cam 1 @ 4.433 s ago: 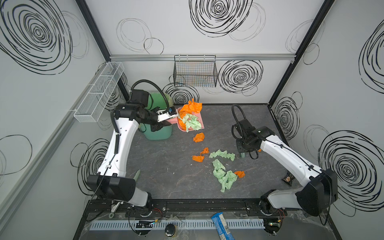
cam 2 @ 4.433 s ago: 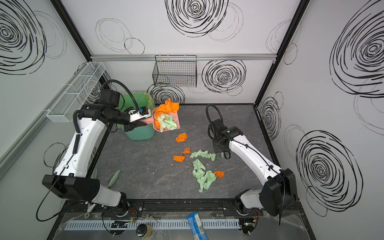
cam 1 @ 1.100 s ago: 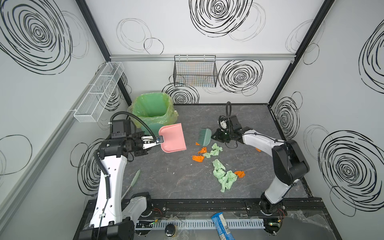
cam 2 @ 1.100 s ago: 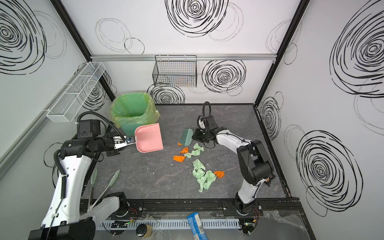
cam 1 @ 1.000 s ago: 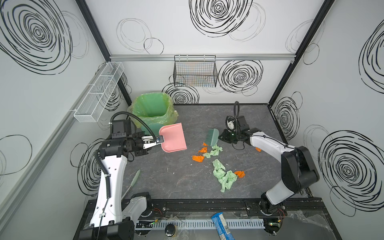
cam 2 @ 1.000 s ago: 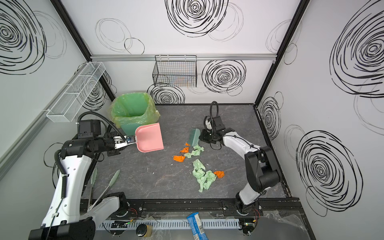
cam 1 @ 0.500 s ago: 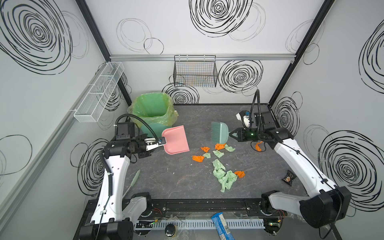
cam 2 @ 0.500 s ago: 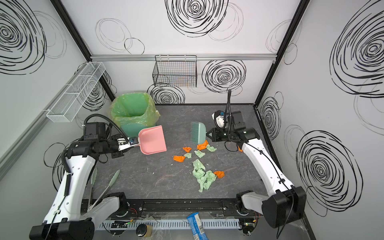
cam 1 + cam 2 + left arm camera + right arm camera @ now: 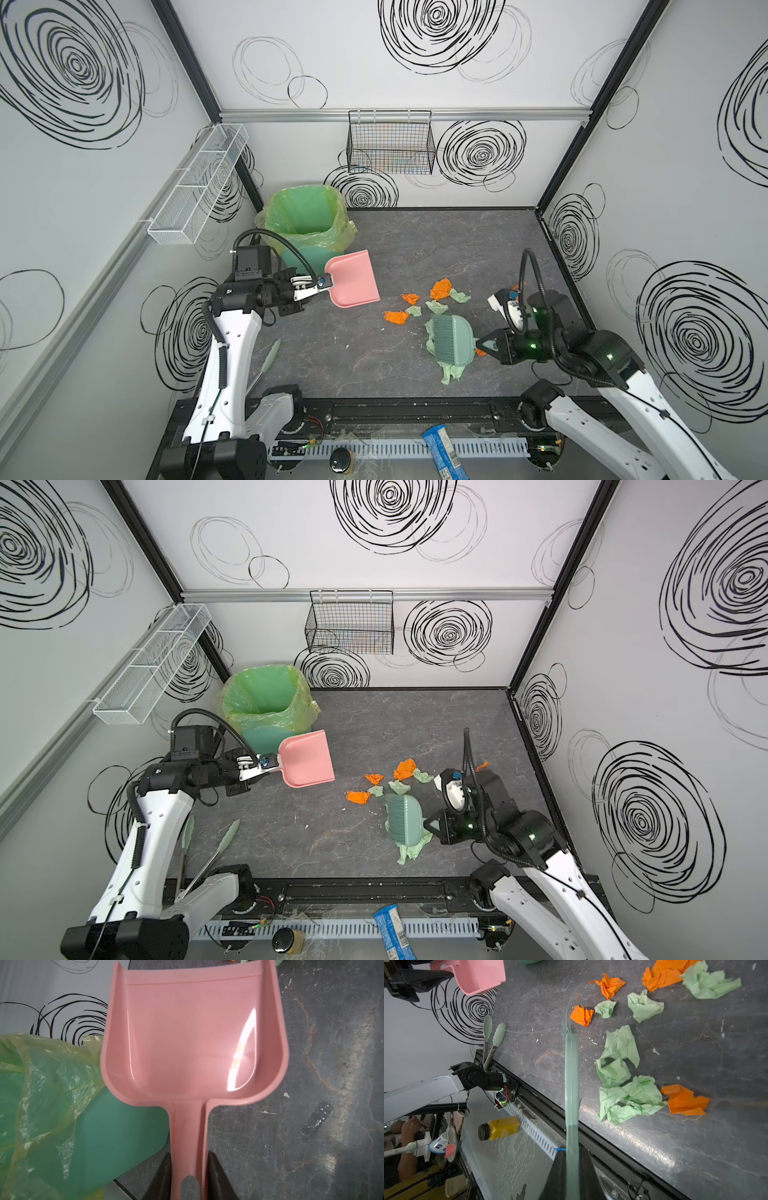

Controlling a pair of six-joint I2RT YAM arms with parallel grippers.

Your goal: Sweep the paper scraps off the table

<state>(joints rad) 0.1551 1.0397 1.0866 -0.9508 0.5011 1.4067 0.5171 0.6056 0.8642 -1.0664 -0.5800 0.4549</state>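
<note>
Orange and mint green paper scraps lie on the dark grey table (image 9: 332, 357) right of its middle: an orange wad (image 9: 441, 288), a smaller orange one (image 9: 396, 316), and a green clump (image 9: 451, 372) near the front. The right wrist view shows that green clump (image 9: 618, 1053) and an orange scrap (image 9: 685, 1101). My right gripper (image 9: 482, 345) (image 9: 572, 1157) is shut on the handle of the teal hand brush (image 9: 451, 343) (image 9: 571, 1084), whose head hangs over the green clump. My left gripper (image 9: 320, 286) (image 9: 188, 1159) is shut on the handle of the empty pink dustpan (image 9: 353, 279) (image 9: 193, 1039), left of the scraps.
A green bin with a plastic liner (image 9: 305, 220) stands at the back left, just behind the dustpan. Green-tipped tongs (image 9: 268, 359) lie at the table's left edge. A black wire basket (image 9: 390, 143) and a white wire shelf (image 9: 199, 183) hang on the walls. The black frame edge (image 9: 395, 409) runs along the front.
My right arm has swung the brush from behind the scraps to the right and then to the front, over the green clump. Some scraps shifted right. The dustpan moved slightly right.
</note>
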